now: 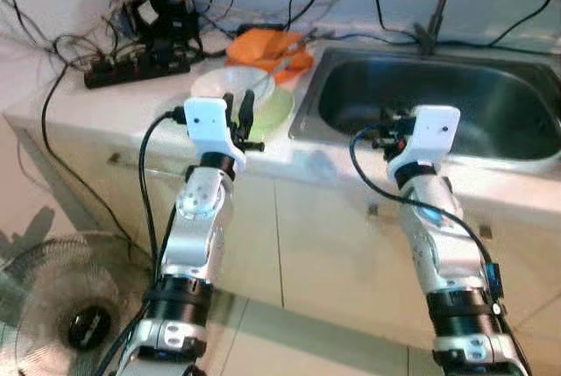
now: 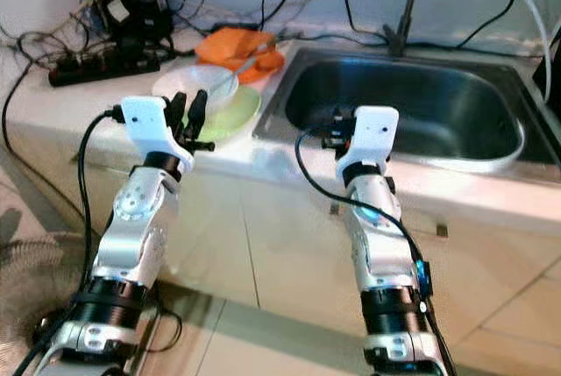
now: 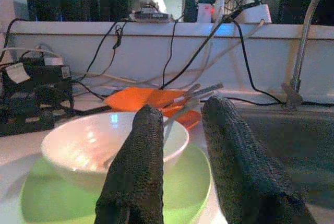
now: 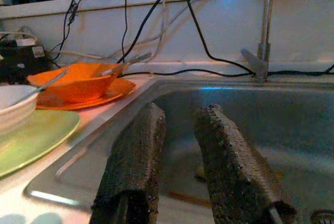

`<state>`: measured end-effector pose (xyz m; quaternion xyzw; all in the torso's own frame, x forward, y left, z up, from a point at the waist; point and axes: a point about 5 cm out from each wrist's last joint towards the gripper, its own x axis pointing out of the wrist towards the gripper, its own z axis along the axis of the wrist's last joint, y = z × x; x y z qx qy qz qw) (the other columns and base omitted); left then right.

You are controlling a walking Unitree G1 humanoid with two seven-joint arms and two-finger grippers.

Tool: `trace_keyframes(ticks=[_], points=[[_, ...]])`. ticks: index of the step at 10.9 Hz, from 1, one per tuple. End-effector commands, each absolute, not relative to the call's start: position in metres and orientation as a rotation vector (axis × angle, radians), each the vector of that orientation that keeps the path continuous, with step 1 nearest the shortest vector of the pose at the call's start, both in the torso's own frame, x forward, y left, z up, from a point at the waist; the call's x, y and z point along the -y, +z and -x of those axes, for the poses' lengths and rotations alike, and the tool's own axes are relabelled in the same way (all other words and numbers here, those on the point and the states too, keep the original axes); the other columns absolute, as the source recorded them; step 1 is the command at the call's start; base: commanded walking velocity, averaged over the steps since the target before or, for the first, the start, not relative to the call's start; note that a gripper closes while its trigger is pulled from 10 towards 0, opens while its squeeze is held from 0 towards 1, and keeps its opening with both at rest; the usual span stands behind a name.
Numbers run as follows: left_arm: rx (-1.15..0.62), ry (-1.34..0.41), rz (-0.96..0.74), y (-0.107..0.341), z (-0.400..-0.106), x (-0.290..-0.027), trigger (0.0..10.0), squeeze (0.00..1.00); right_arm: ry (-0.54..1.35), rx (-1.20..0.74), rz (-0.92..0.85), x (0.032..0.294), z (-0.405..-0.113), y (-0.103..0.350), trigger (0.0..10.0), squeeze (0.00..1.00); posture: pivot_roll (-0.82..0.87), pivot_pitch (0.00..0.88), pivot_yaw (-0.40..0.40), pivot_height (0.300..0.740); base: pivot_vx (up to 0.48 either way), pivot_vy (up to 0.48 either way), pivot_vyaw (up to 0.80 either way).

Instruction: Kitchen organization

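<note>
dishes at upper centre, white bowl (image 1: 230, 87) on green plate (image 1: 273, 113), sit untouched; your left gripper (image 1: 244, 115) and right gripper (image 4: 175, 151) hover released, empty.

A black power strip (image 1: 136, 67) with tangled cables (image 1: 158, 8) sits at the back of the counter (image 1: 105, 104). On the floor stands what looks like a fan (image 1: 66, 306), partly cut off by the frame edge.
</note>
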<state>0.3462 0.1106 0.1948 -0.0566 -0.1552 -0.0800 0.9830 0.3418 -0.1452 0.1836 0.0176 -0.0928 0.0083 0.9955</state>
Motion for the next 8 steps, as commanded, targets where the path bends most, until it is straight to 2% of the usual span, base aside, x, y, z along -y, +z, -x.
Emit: trace_keyframes(ticks=[1, 8], points=[[0.312, -0.153, 0.111, 0.1961, -0.3477, -0.1119, 10.0, 0.0, 0.019, 0.184, -0.044, 0.1437, -0.3435, 0.1861, 10.0, 0.0, 0.06, 0.026, 0.068, 0.74, 0.371, 0.0, 0.0], [0.319, -0.158, 0.109, 0.1974, -0.3482, -0.1111, 10.0, 0.0, 0.03, 0.201, -0.033, 0.1414, -0.3429, 0.1879, 10.0, 0.0, 0.06, 0.019, 0.073, 0.74, 0.384, 0.0, 0.0]])
